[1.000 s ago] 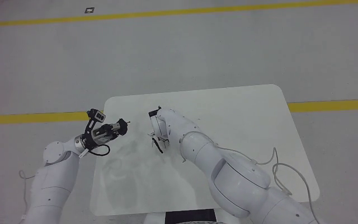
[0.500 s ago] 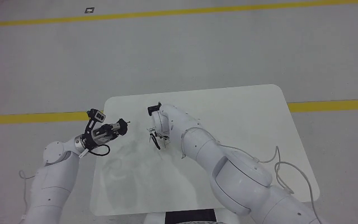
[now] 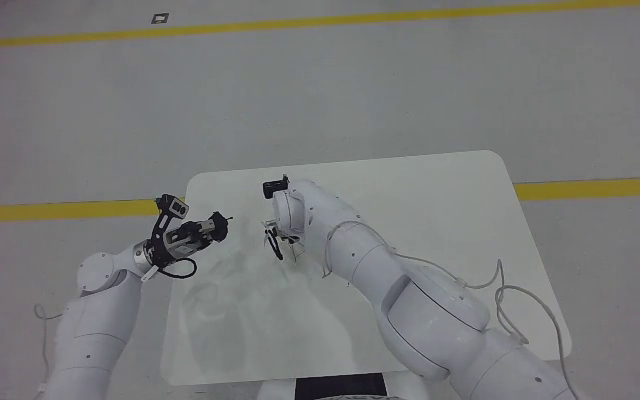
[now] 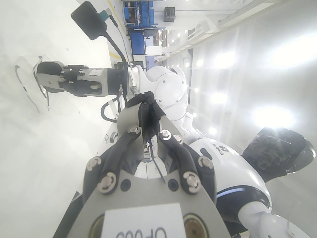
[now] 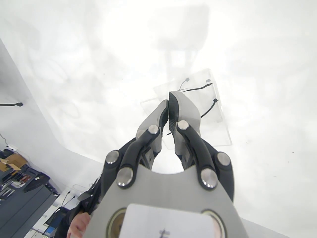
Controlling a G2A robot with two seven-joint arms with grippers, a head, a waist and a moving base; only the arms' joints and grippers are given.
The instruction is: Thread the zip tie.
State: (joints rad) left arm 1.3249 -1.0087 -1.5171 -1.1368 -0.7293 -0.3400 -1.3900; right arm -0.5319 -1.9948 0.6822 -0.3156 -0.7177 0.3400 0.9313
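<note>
Left claw point(image 3: 218, 226) hangs over the desk's point(image 3: 440, 200) left edge, same spot as 1 s ago. Its fingers are clamped tight on a thin black zip tie point(image 4: 157, 168). In the left wrist view the strip runs out from between the pads back toward the wrist.

Right claw point(image 3: 272, 242) is over the left half of the desk, toward the far edge. Since 1 s ago it has shifted a little toward the far-left corner, and the wrist camera and the dark fingers both sit further that way in the top view.

Right claw point(image 5: 169, 106) has its fingers pressed together, no gap at the tips. A short black strand shows low between the fingers, and I can't tell if it is pinched.

The tips are right at a clear plastic holder point(image 5: 219, 130) lying flat on the desk. Touching or just above, can't tell.

A few loose black ties point(image 5: 208, 106) lie on the holder just beside the tips.

The left wrist view shows the right claw point(image 4: 39, 75) at the holder point(image 4: 26, 61), well apart from the left claw point(image 4: 148, 108).
</note>
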